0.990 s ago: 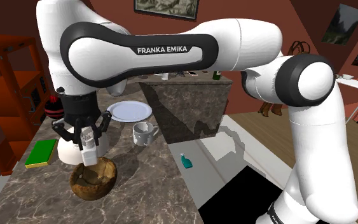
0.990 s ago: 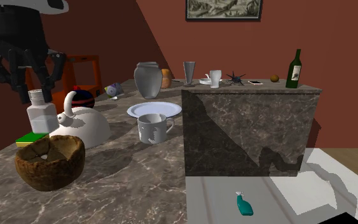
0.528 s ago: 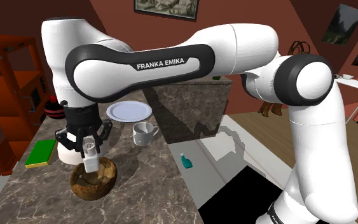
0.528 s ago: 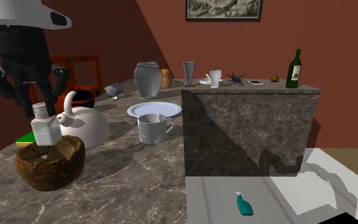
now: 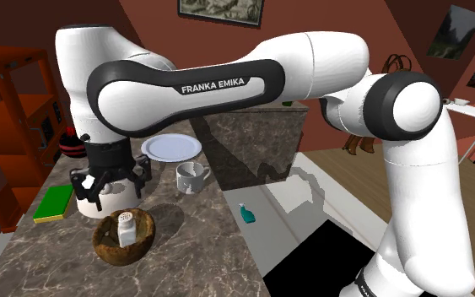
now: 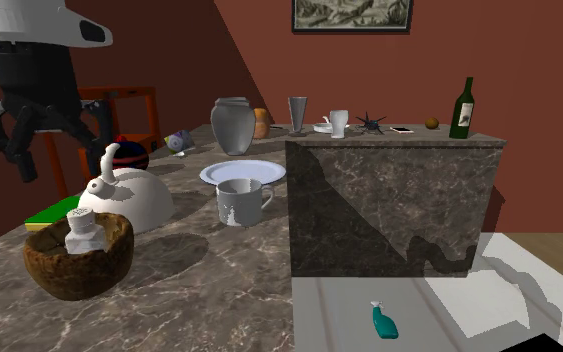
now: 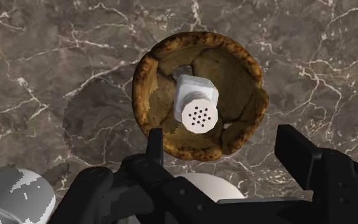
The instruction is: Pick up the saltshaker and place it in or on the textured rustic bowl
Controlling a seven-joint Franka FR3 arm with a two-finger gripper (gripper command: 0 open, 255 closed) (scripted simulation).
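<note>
The white saltshaker [image 5: 126, 228] [image 6: 84, 230] [image 7: 196, 105] stands upright inside the rough brown bowl [image 5: 109, 246] [image 6: 69, 275] [image 7: 147, 76] on the marble counter, its holed cap facing up. My black gripper [image 5: 109, 181] [image 6: 59, 140] [image 7: 225, 149] hangs open just above the bowl. Its fingers [image 7: 297, 153] stand well apart and touch nothing. The shaker sits free below them, slightly tilted.
A white kettle [image 6: 134, 198] stands right behind the bowl, with a green sponge [image 5: 54, 202] beside it. A mug [image 6: 241, 202], a plate [image 6: 241, 172] and a grey vase [image 6: 232, 125] lie further along. A raised stone block [image 6: 389, 200] carries a green bottle [image 6: 461, 108].
The gripper lowered the shaker into the bowl, then opened and let it go. The shaker now rests in the bowl and the gripper has lifted slightly.
</note>
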